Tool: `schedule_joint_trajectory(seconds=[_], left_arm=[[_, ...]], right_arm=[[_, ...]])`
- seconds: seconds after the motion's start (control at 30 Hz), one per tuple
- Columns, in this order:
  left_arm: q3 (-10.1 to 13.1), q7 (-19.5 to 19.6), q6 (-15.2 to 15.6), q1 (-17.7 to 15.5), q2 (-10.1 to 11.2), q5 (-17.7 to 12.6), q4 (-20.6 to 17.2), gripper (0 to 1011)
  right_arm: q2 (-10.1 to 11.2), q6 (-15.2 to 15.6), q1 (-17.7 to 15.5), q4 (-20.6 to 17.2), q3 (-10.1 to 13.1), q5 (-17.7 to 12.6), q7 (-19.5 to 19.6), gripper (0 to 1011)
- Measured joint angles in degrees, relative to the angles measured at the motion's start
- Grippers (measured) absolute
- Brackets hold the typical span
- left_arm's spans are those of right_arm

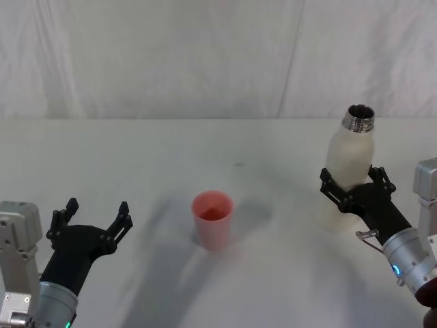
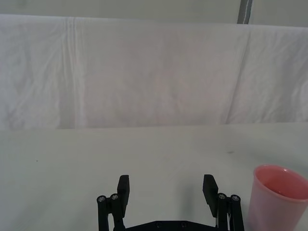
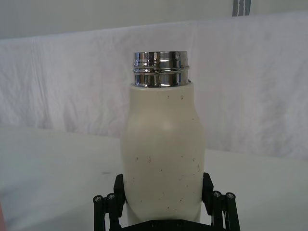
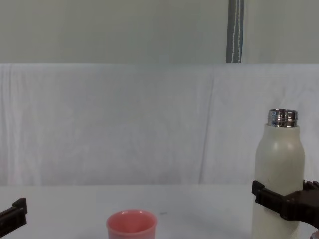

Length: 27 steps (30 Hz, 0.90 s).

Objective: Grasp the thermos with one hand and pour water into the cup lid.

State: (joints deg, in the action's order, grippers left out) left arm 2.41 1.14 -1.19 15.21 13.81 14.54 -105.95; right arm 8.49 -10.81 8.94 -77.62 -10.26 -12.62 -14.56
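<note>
Upright, matte cream thermos (image 1: pixel 347 179), ridged right end effector (image 1: pixel 355 183)

The cream-white thermos (image 1: pixel 347 179) stands upright, uncapped, right of the salmon-pink cup lid (image 1: pixel 212 219), which sits upright mid-table.

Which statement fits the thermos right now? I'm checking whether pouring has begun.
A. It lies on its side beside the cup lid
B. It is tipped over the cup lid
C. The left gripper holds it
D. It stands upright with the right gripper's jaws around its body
D: the thermos stands upright, right gripper jaws around its body, apart from the cup lid.
</note>
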Motion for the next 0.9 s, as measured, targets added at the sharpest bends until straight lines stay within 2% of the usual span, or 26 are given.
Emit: schedule_joint_trajectory(seconds=[0.17, 0.4, 0.77, 0.9], left_arm=[[0.0, 0.0, 0.0, 0.0, 0.0, 0.0, 0.0, 1001], [0.0, 0.0, 0.0, 0.0, 0.0, 0.0, 0.0, 1001], [0.0, 0.0, 0.0, 0.0, 0.0, 0.0, 0.0, 1001], [0.0, 0.0, 0.0, 0.0, 0.0, 0.0, 0.0, 1001]], right_arm=[[0.2, 0.0, -0.1, -0.2, -0.1, 0.4, 0.0, 956], [2.1, 0.6, 0.2, -2.1, -1.8, 4.4, 0.2, 956], [3.5, 1.6, 1.9, -3.0, -3.1, 6.5, -0.9, 956], [4.8, 1.5, 3.0, -3.6, -4.2, 9.2, -0.9, 956]])
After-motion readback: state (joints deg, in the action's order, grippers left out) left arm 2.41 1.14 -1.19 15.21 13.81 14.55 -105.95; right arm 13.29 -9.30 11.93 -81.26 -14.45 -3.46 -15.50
